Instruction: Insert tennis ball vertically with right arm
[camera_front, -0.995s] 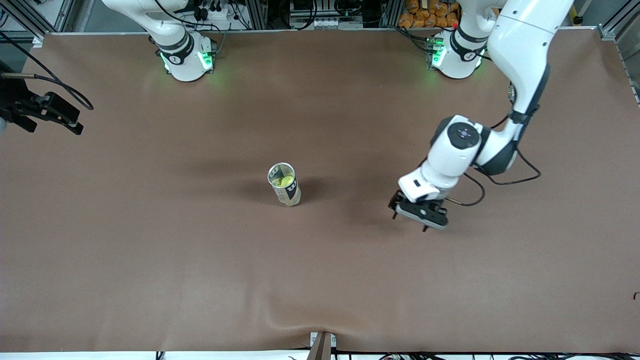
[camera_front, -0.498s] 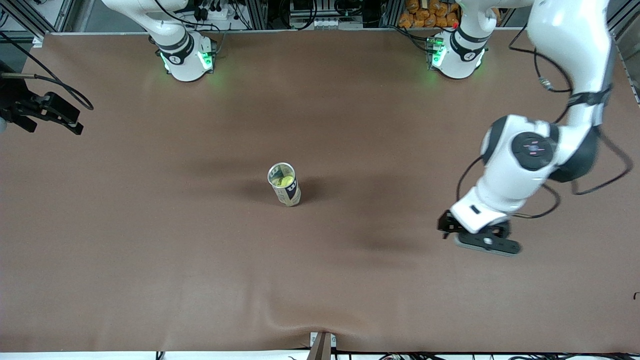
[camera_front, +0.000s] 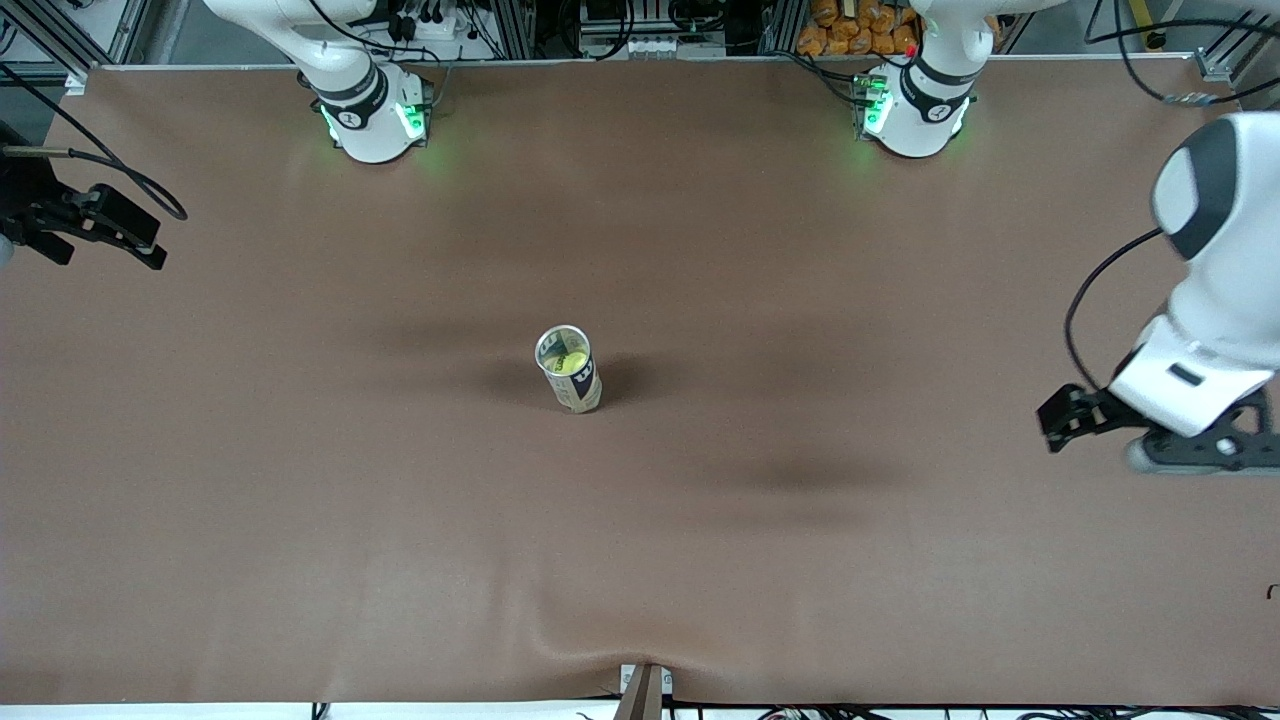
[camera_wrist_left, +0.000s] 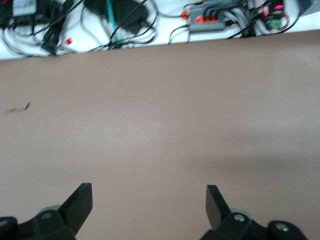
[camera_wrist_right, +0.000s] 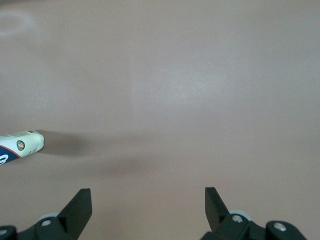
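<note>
A clear tennis-ball can (camera_front: 570, 372) stands upright in the middle of the brown table, open end up. A yellow-green tennis ball (camera_front: 566, 362) shows inside it. My right gripper (camera_front: 125, 235) is black, open and empty, and hangs over the right arm's end of the table, well away from the can. In the right wrist view the right gripper (camera_wrist_right: 148, 196) has its fingers wide apart, and part of the can (camera_wrist_right: 21, 143) shows at the picture's edge. My left gripper (camera_front: 1195, 455) is over the left arm's end of the table. In the left wrist view the left gripper (camera_wrist_left: 149, 192) is open and empty.
The brown table cover (camera_front: 640, 560) has a wrinkle near its front edge, by a small bracket (camera_front: 645, 688). The left wrist view shows the table edge with cables and electronics (camera_wrist_left: 125, 20) past it. The arm bases (camera_front: 372, 112) stand along the table's back.
The left arm has swung away from the can toward its own end of the table, to the view's edge. The can, ball and right gripper have not moved.
</note>
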